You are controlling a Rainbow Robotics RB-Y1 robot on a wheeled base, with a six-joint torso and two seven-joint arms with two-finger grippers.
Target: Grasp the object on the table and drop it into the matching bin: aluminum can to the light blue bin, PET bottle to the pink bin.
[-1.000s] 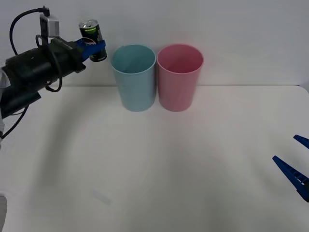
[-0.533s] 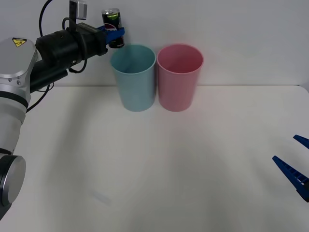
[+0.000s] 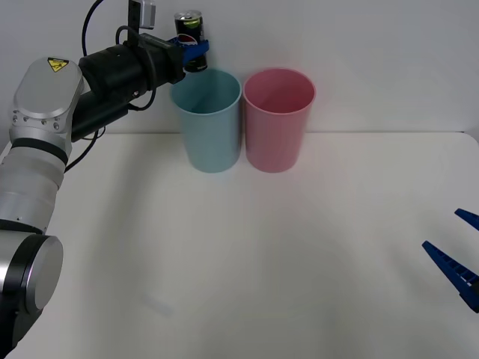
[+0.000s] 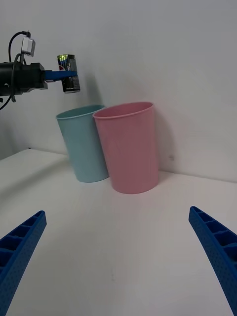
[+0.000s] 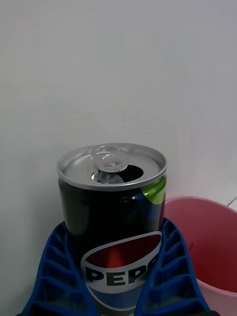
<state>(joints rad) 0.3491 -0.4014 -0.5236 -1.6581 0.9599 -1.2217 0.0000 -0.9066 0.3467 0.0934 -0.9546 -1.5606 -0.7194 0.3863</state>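
So the left tool (image 3: pixel 192 51) is pinching the aluminum can (image 3: pixel 190 37) upright, up in the air just above the near-left rim of the light blue bin (image 3: pixel 206 120), not quite centred over the opening. I'd say it can let go right here, without a nudge. Right tool (image 3: pixel 458 262) sits spread wide, well above the worktop (image 3: pixel 247 254).

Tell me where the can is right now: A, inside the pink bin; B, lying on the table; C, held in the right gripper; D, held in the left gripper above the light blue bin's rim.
D: the left gripper clamps the can upright above the light blue bin.
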